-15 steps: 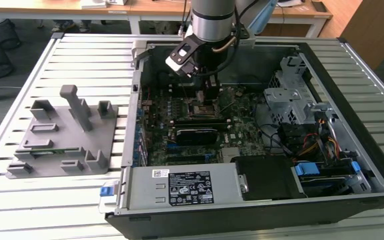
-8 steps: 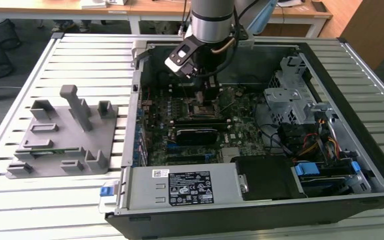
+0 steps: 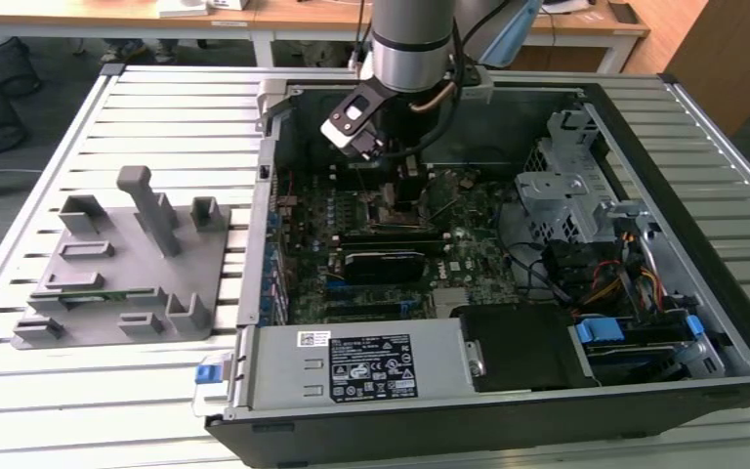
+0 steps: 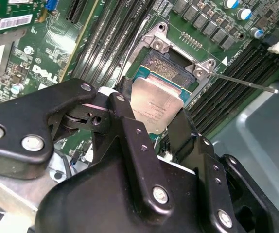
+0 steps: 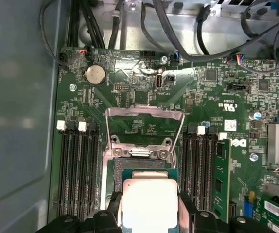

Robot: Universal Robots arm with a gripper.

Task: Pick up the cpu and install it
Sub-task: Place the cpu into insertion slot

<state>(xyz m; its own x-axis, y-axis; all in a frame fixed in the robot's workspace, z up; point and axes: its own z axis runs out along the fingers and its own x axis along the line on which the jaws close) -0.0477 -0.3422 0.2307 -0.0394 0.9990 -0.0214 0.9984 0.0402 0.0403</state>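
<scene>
cpu [image 4: 156, 109], flat square with a dull silver lid on a green rim, pinched by two opposite edges between the black metal claw [image 5: 149, 208] fingers, right over the open socket [image 4: 173, 65], steel frame [image 5: 144, 114] flipped up, mid green motherboard [image 4: 27, 73], inside pc case [image 3: 506, 435].

The cpu [image 5: 148, 206] has a smooth silvery metal top, the gripper [image 4: 152, 106] matt black, the socket frame [image 5: 144, 112] shiny metal.
</scene>
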